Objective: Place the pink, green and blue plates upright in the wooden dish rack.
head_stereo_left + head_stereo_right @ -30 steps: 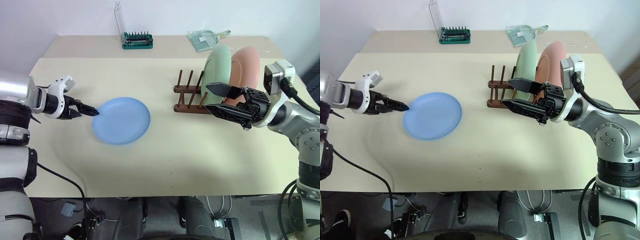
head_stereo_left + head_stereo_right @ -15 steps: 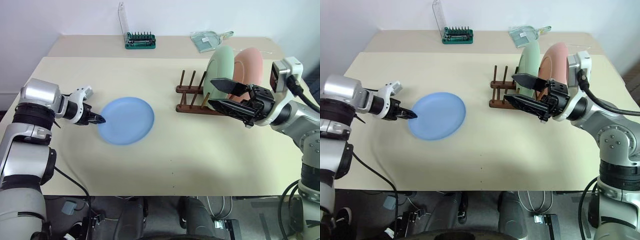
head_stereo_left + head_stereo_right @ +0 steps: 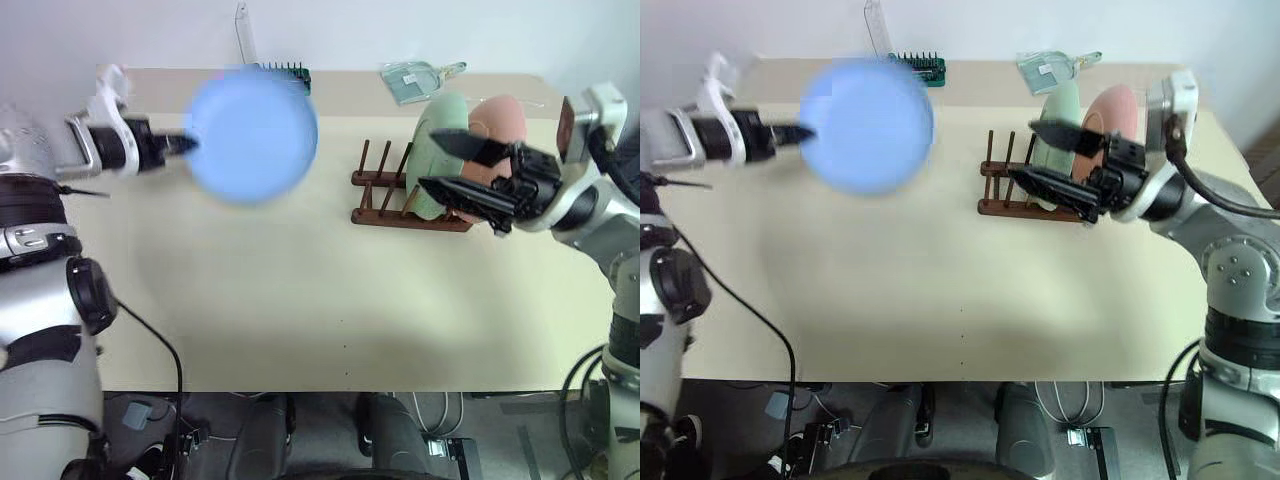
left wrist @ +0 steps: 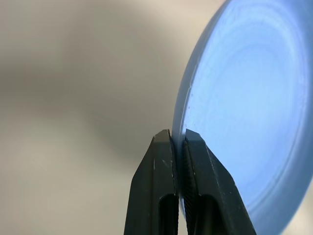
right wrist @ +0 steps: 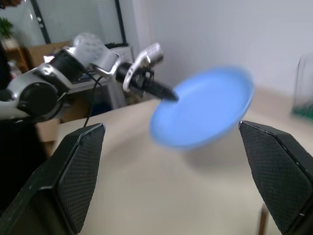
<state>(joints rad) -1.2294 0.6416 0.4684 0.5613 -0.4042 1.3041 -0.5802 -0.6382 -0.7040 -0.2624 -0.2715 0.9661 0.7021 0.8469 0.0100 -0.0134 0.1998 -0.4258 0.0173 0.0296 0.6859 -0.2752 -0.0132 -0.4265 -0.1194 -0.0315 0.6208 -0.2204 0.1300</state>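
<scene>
Blue plate (image 3: 252, 133) hangs above the bench (image 3: 300, 290) at ten o'clock, its rim pinched by the left fingers (image 4: 177, 142). Green plate (image 3: 437, 150) and pink plate (image 3: 497, 125) already stand in the rack (image 3: 385, 190) at two o'clock; right fingers (image 3: 462, 190) spread wide. One plate left.

Left claw (image 3: 800, 132) pinching blue plate (image 3: 868, 124) rim, plate aloft; right claw (image 3: 1045, 155) spread near rack (image 3: 1025, 190).
</scene>
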